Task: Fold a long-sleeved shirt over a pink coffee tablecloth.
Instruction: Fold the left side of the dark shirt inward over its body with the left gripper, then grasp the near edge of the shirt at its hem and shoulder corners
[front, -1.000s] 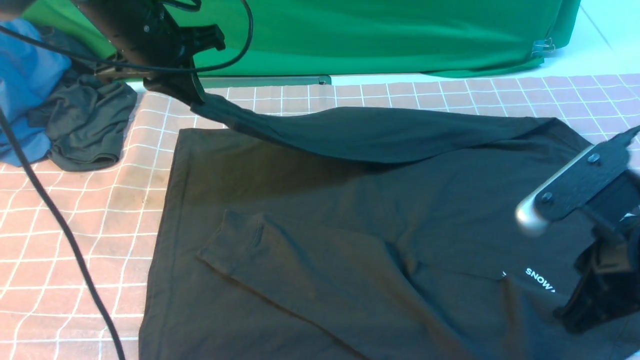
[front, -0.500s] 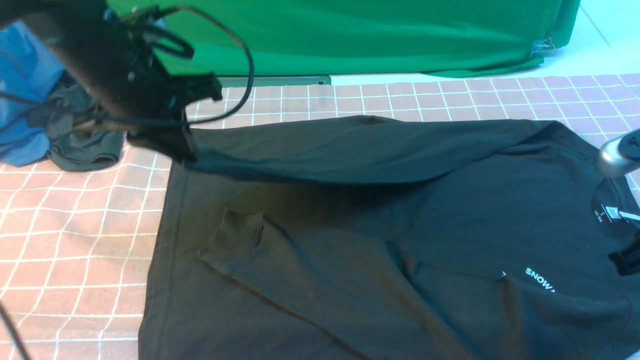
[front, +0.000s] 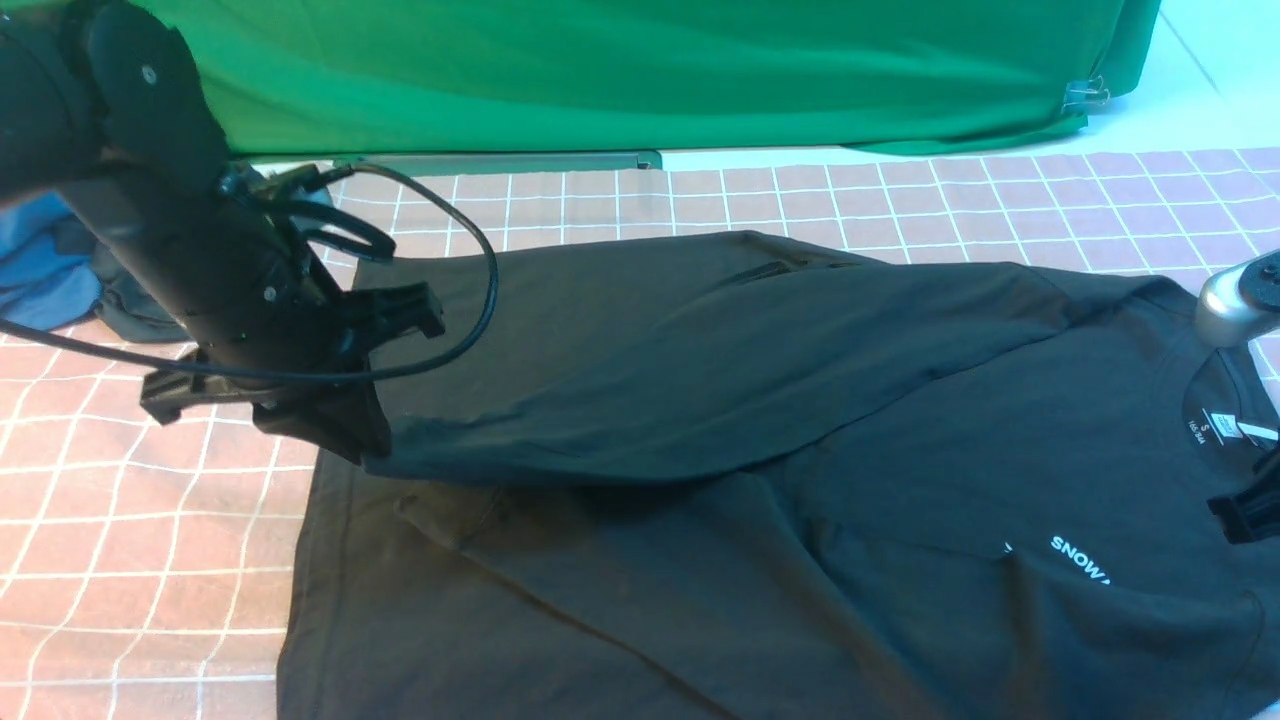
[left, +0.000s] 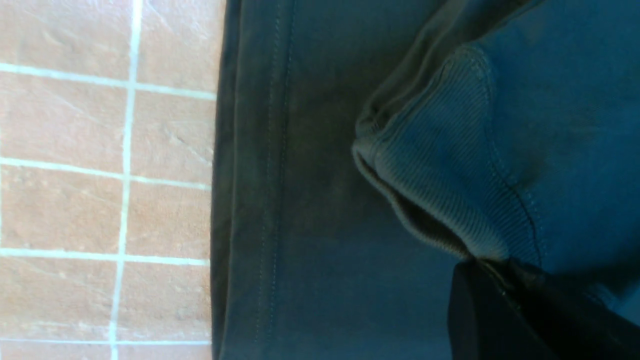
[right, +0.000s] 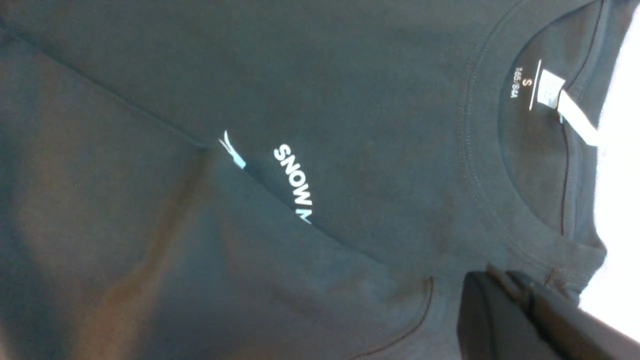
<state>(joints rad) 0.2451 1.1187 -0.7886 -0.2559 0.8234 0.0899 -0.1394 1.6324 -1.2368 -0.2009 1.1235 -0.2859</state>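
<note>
Two arms work the scene, one on each side. Open room: bare pink coffee tablecloth (front: 150, 520) spreads wide to the robot's left of the long-sleeved shirt (front: 900, 480), whose stitched hem (left: 260, 200) runs straight along the white grid lines. A band of bare grid also lies between the shirt's far edge and the green backdrop cloth (front: 650, 70). On the near side the shirt runs out of frame, so no margin can be read there. Counts: one shirt, one tablecloth, one backdrop and two spare garments heaped at the far left, a blue garment (front: 40, 275) and a dark grey garment (front: 125, 312), both apart from the shirt. Two sleeves: one lies flat across the body, the other hangs lifted. Left gripper (left: 480, 265) is clamped narrow on the lifted sleeve's ribbed cuff (left: 430, 190), above the hem end, with the fabric draping back to the far shoulder. Right gripper (right: 492, 280) is closed tight with its tips in the air, well above the shirt near the collar. The shirt is black and lies front up on the tablecloth, collar toward the robot's right. The white "SNOW" print (right: 295, 180) is partly cut off by a fold, and a white neck label (right: 550, 92) sits inside the collar
</note>
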